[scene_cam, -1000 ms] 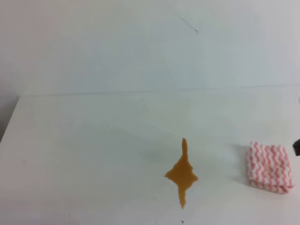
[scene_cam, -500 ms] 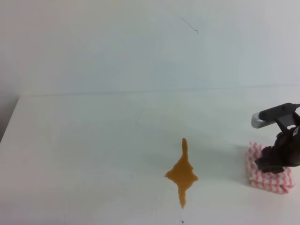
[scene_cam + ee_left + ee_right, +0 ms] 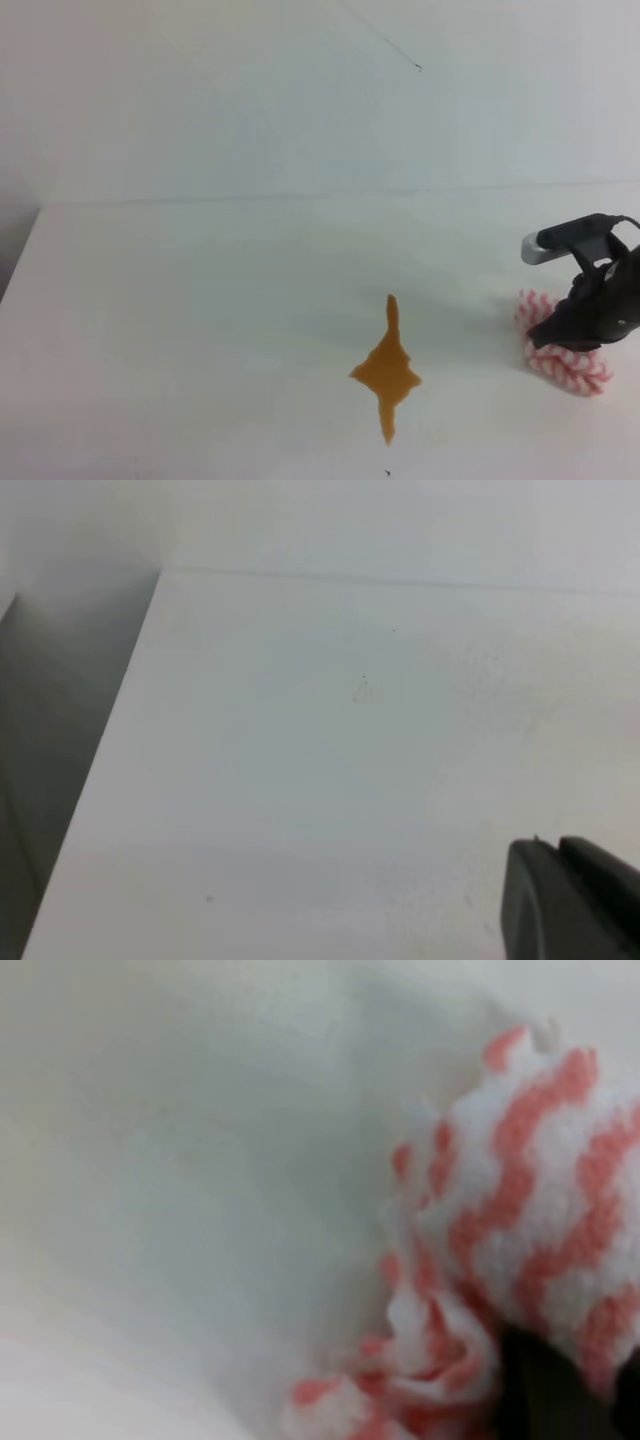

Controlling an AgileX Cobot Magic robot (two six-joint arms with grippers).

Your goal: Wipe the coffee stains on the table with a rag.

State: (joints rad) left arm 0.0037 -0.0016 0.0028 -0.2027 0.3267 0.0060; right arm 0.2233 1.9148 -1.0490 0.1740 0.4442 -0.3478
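Observation:
The coffee stain (image 3: 386,372) is an orange-brown diamond-shaped puddle with pointed spikes, on the white table (image 3: 200,300) right of centre near the front. The pink-and-white zigzag rag (image 3: 565,368) lies bunched at the right, well clear of the stain. My right gripper (image 3: 578,335) is down on top of the rag and shut on it. In the right wrist view the rag (image 3: 510,1210) fills the right side, puckered around a dark fingertip (image 3: 540,1385). My left gripper (image 3: 565,895) shows only in the left wrist view as dark fingers pressed together, low at the right, over bare table (image 3: 300,760).
A pale wall (image 3: 300,100) rises behind the table's far edge. The table's left edge (image 3: 18,265) drops to a dark gap, which also shows in the left wrist view (image 3: 40,780). A tiny dark speck (image 3: 388,473) lies in front of the stain.
My right arm came in from the right edge and dropped onto the rag. The rag went from flat and folded to bunched and slid slightly left. The stain is unchanged.

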